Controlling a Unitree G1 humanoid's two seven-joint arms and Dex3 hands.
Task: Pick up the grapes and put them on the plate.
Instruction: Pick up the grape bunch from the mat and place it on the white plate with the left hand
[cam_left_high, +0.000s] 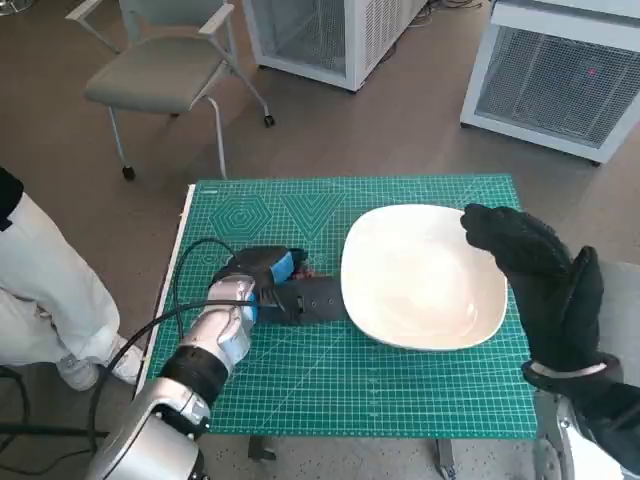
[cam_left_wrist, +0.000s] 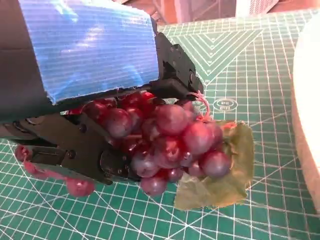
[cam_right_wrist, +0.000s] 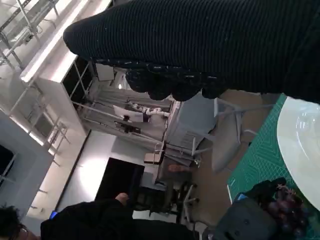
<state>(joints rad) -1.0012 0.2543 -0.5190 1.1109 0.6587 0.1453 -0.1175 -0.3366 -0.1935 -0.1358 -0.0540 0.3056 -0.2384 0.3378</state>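
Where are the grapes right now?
The grapes are in the left hand, over the green mat just left of the white plate in the head view, not on it yet.

The right hand (cam_left_high: 535, 275) overhangs the plate's (cam_left_high: 400, 300) far-right rim.

A small table carries a green cutting mat (cam_left_high: 300, 215) printed with a white grid and geometric figures; the mat covers nearly the whole top, with a pale strip of table edge (cam_left_high: 186, 215) exposed along the left side. A white plate (cam_left_high: 420, 275) rests on the right half of the mat. To its left, a bunch of dark red grapes (cam_left_wrist: 170, 140) with a green leaf (cam_left_wrist: 225, 180) is held in the left hand just over the mat, near the plate rim.
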